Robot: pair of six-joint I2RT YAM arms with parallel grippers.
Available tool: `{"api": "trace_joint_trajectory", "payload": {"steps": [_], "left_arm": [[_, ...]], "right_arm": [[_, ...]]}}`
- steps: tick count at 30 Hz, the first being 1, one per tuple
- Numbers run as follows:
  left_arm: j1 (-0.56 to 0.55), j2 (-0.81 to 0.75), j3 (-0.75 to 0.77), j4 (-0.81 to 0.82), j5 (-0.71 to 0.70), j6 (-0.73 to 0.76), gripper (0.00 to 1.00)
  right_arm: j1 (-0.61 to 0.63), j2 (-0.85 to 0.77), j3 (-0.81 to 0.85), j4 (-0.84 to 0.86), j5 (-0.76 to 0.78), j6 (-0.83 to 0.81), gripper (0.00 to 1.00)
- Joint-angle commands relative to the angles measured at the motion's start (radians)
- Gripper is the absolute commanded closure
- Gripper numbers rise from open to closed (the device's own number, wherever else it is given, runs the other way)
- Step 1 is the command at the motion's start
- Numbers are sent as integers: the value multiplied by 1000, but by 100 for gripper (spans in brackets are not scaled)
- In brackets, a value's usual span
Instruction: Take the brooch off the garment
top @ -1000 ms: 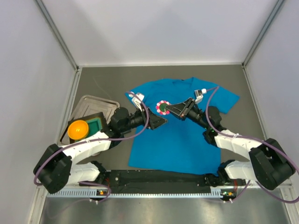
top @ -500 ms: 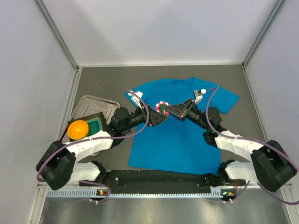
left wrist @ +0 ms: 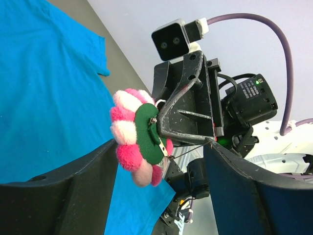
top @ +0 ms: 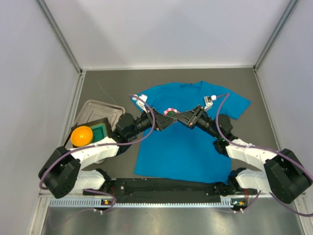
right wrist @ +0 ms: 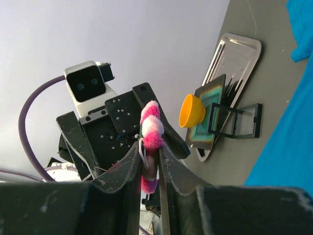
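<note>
Pink-and-white brooch (left wrist: 128, 128) clamped edge-on in the right gripper (right wrist: 148, 149), held up off the blue garment (top: 186, 147), left gripper (left wrist: 161, 143) spread wide and flanking it without touching, metal tray (top: 93, 108) and orange round object (top: 81, 135) well to the left.

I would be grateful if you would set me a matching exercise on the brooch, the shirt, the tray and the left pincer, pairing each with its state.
1. brooch
2. shirt
3. tray
4. left pincer

A. open
B. silver, left of the shirt
C. clamped in the right pincer
D. blue, spread on the table

Pairs: 1-C, 2-D, 3-B, 4-A.
</note>
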Motion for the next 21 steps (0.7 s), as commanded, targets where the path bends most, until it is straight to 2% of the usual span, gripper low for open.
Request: {"api": "trace_joint_trajectory", "payload": {"steps": [1, 16, 21], "left_arm": [[-4, -13, -13, 74, -6, -3, 28], [-2, -22, -42, 80, -2, 5, 60], [-2, -19, -36, 85, 20, 2, 66]], "right_arm": [[15, -19, 2, 48, -2, -20, 100], [16, -34, -6, 51, -27, -21, 100], [15, -11, -6, 93, -62, -43, 100]]}}
